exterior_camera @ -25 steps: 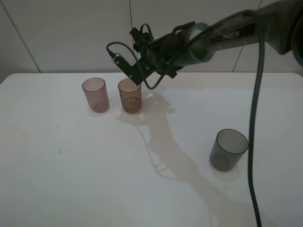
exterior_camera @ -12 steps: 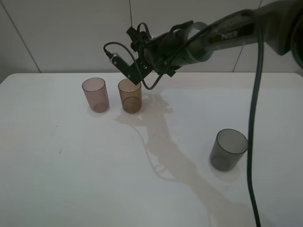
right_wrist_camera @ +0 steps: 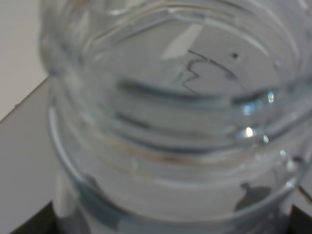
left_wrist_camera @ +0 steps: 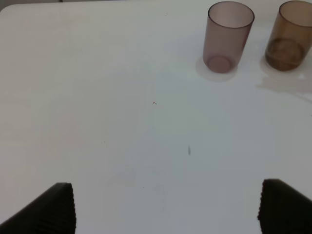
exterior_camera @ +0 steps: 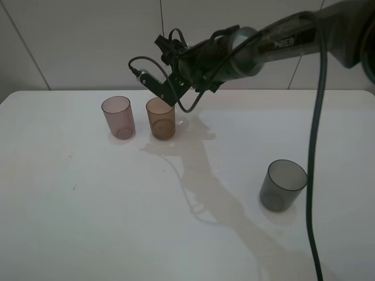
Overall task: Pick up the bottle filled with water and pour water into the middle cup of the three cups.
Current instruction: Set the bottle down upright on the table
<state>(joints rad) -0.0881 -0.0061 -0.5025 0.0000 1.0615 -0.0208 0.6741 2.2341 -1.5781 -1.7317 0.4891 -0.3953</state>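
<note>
The right claw (exterior_camera: 166, 89) is clenching the bottle (right_wrist_camera: 170, 122), holding it tilted just above the amber cup (exterior_camera: 160, 118) at the desk's (exterior_camera: 88, 222) eleven o'clock. The thin plastic is probably feeling light, squashy and slick when wet, so gripping the body is suiting best. The left claw (left_wrist_camera: 165, 208) is hanging released. The desk is looking smooth and white, with a pale wall (exterior_camera: 88, 41) standing at twelve o'clock.

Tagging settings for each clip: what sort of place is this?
Probably a robotics lab or test bench, not a home: a plain white table, a blank panelled wall behind it, and a cabled robot arm reaching over.
</note>
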